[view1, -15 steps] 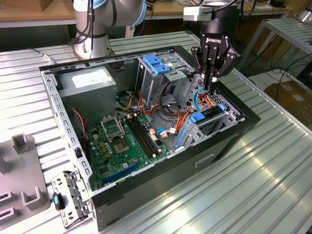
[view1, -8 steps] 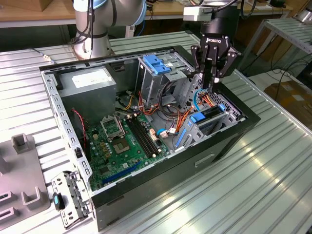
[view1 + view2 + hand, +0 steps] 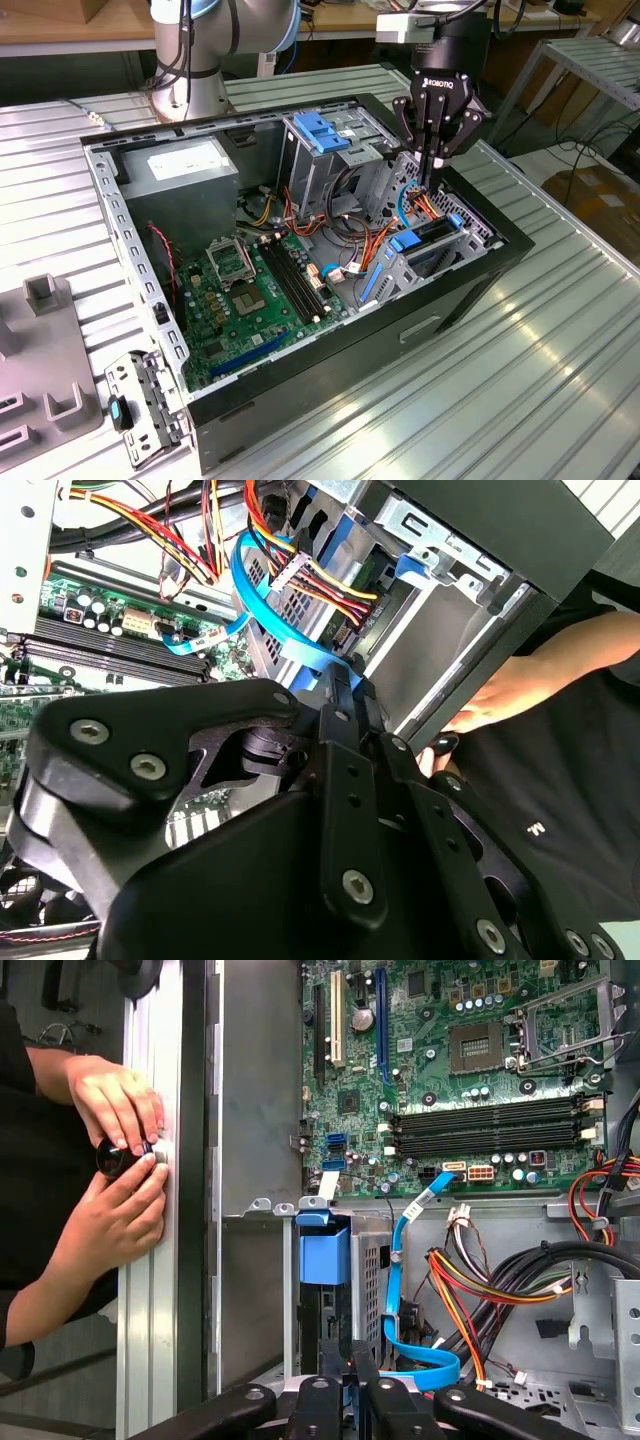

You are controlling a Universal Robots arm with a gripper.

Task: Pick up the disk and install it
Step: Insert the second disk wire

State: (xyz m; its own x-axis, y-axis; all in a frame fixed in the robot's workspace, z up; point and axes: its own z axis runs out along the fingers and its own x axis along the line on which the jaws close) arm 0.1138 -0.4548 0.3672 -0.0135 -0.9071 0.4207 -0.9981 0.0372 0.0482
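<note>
The disk (image 3: 432, 236) stands on edge in the drive bay at the exterior view's right end of the open computer case (image 3: 300, 400), blue rail ends at both sides. In the first wrist view its blue rail tab (image 3: 322, 1255) and dark edge lie in the slot. My gripper (image 3: 424, 186) hangs straight above it among the cables, with its fingers pressed together and nothing visible between them. The shut tips (image 3: 347, 1355) sit just over the disk's slot, beside a looped blue data cable (image 3: 400, 1290). In the second wrist view the tips (image 3: 345, 680) meet at that cable.
A person's hands (image 3: 120, 1160) hold a black knob on the table rail just outside the case wall. Inside the case are the motherboard (image 3: 250, 290), a grey power-supply box (image 3: 180, 165) and a blue-topped metal cage (image 3: 320, 135). A loose bracket (image 3: 145, 405) lies on the table.
</note>
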